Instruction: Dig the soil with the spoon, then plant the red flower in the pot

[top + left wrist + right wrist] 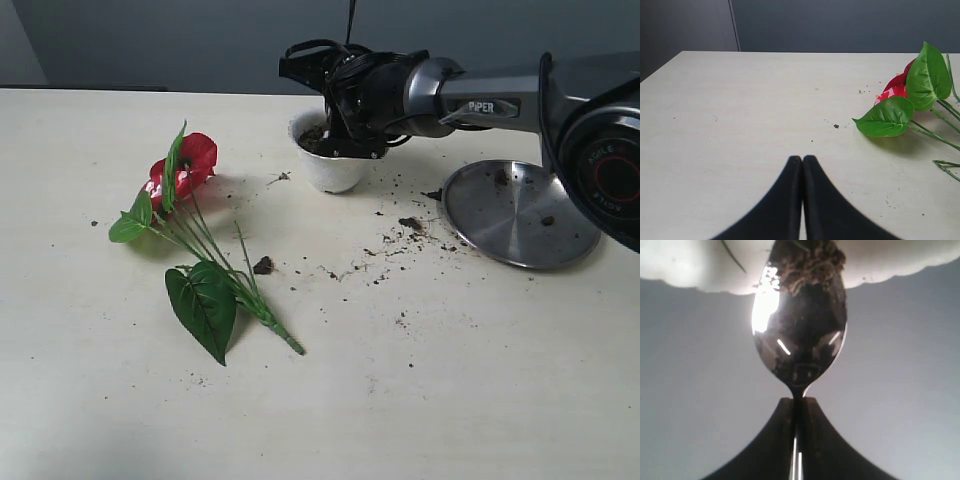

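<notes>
Crumb-strewn table (450, 400): right fingers (775, 440) clamp spoon (800, 340), digging soil (810, 260) in pot (330, 170); left fingers (780, 200) closed, empty. Next, probably: deepen hole w/ spoon, then fetch red flower (190, 165).

Only text I can read: "PIPER", on the right arm's grey metal forearm link (481, 106), roughly 2 o'clock.

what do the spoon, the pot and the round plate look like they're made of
Spoon: polished metal, likely steel; its bowl mirrors bright highlights. Pot: probably plastic, matte white with a moulded scalloped rim, though ceramic can't be ruled out. Round plate: brushed metal, seemingly steel; soft grey sheen with a thin rim.
</notes>
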